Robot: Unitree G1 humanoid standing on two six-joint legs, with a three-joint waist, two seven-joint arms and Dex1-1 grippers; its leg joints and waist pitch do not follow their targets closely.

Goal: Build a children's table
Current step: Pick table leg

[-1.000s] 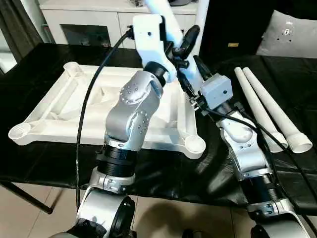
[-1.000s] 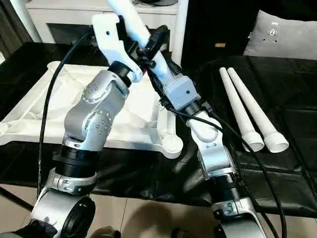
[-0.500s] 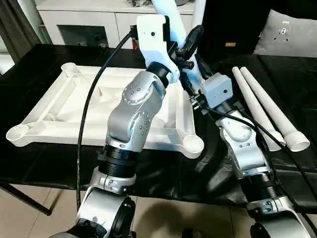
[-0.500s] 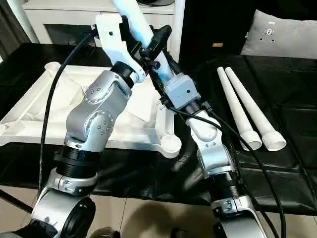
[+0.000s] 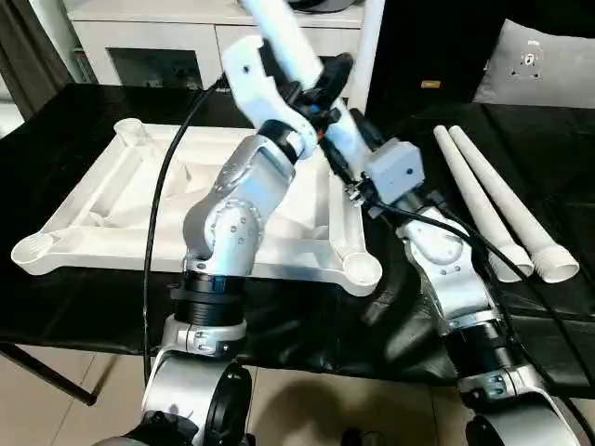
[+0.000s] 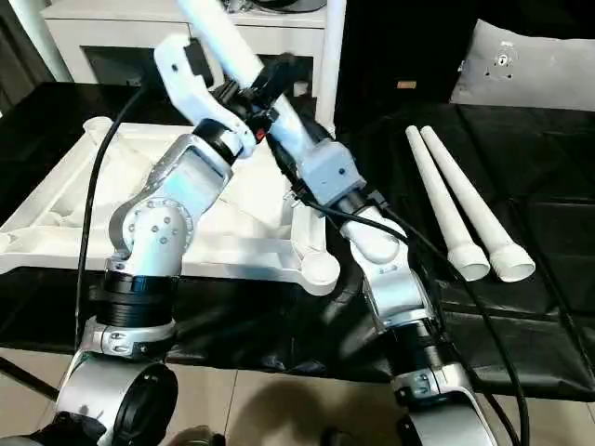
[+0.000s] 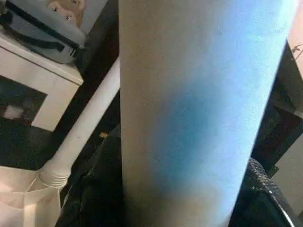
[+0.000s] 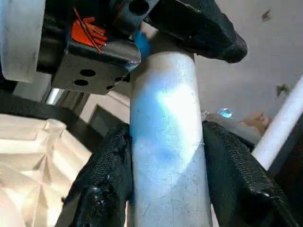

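With both your left claw [image 5: 321,88] and right claw [image 8: 163,142] clenched on the raised table leg [image 6: 279,116], keep it steady and steer its lower end toward a corner socket [image 5: 363,269] of the upturned tabletop [image 5: 121,200] at ten o'clock on the surface [image 5: 567,167].

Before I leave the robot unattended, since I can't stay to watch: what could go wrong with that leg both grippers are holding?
Both the left gripper and right gripper clamp one tilted leg; uneven arm motion could twist it loose.

An upright leg already stands in the tabletop's far corner, close by; swinging the held one could knock it.

Two spare legs lie near the right forearm and might get rolled away.
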